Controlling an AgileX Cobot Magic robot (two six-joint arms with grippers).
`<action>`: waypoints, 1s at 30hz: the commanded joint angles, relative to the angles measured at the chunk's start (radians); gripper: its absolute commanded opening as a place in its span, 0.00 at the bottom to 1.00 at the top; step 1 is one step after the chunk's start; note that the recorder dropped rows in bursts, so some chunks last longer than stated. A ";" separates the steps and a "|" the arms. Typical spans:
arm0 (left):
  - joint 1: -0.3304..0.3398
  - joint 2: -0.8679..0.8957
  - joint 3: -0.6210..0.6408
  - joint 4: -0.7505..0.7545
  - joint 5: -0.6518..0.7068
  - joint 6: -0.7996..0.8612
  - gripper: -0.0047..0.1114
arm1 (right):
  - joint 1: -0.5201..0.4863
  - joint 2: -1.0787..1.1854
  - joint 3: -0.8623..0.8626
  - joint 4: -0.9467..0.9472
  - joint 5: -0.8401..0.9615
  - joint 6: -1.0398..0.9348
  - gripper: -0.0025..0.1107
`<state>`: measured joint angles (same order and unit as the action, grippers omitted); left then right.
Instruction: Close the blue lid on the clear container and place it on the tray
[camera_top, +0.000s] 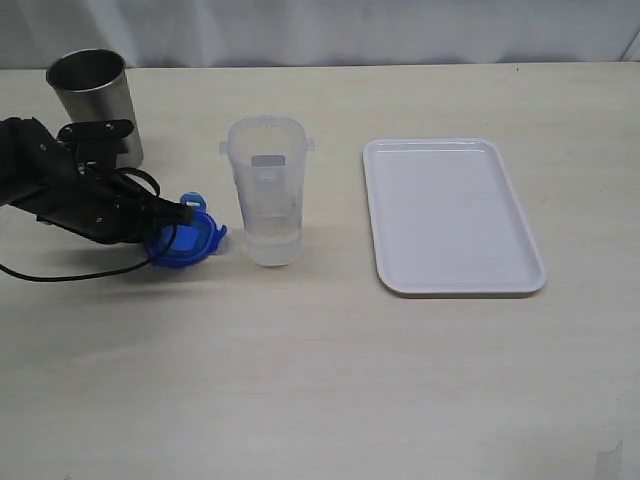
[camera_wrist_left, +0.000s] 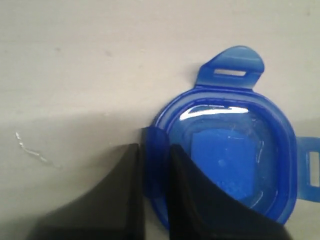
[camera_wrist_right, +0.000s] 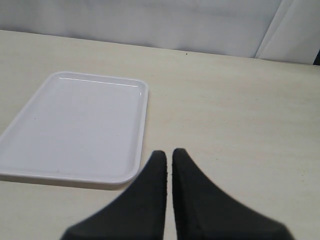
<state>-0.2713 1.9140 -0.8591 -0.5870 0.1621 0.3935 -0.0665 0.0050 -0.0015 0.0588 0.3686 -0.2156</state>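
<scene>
1. Pale wood-grain table (camera_top: 330, 380) runs back to a white curtain (camera_top: 350, 30) on the far side.
2. The blue lid (camera_top: 190, 240) lies on the table at the left, just beside the foot of the clear container (camera_top: 268, 195).
3. The left gripper (camera_wrist_left: 152, 150) has its black fingers (camera_wrist_left: 117, 195) pinched on one side flap of the blue lid.
4. The clear container stands upright and uncovered, between the blue lid and the tray (camera_top: 455, 215).
5. The tray lies flat to the right, apart from the container.
6. The right gripper (camera_wrist_right: 169, 155) is closed on nothing, above the table near the tray.
7. A grey metal cup (camera_top: 95, 95) stands far left.
</scene>
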 joint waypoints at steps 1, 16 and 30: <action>-0.004 -0.115 0.007 0.060 0.072 0.003 0.04 | -0.006 -0.005 0.001 0.008 -0.003 -0.001 0.06; -0.008 -0.277 0.200 0.133 -0.022 -0.218 0.04 | -0.006 -0.005 0.001 0.008 -0.003 -0.001 0.06; -0.008 -0.265 0.240 0.123 0.065 -0.245 0.25 | -0.006 -0.005 0.001 0.008 -0.003 -0.001 0.06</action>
<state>-0.2736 1.6424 -0.6205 -0.4554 0.2027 0.1572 -0.0665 0.0050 -0.0015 0.0588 0.3686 -0.2156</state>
